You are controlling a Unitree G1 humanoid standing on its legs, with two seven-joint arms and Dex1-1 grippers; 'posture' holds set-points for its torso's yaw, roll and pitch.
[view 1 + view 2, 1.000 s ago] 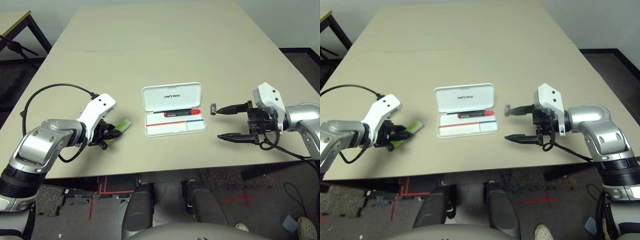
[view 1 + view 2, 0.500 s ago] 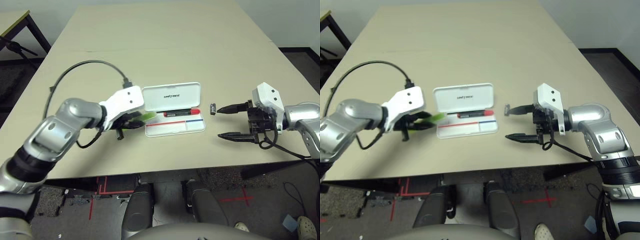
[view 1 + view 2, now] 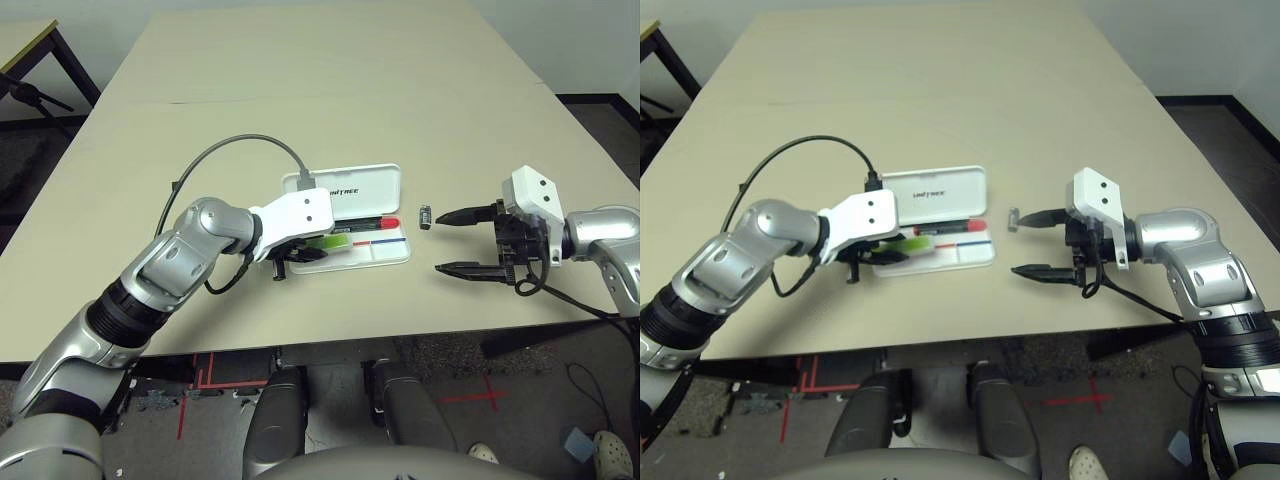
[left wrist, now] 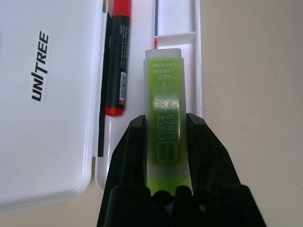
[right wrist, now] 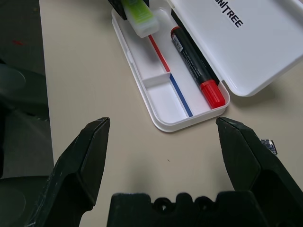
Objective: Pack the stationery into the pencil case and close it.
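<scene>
We swung left gripper (image 4: 165,137), clamping lime-green stick (image 4: 164,123) marked "CHECK LINER", over pencil case (image 3: 345,187) lettered "UNITREE"; red marker (image 4: 118,61) lay inside; right gripper (image 3: 447,242) gaped empty.

A broad beige table (image 3: 330,90) carries everything, its near edge running across the lower part of the head views; a second table's corner with black legs (image 3: 40,60) stands beyond its far left corner; red tape marks (image 3: 470,400) lie on the grey floor below the near edge.
</scene>
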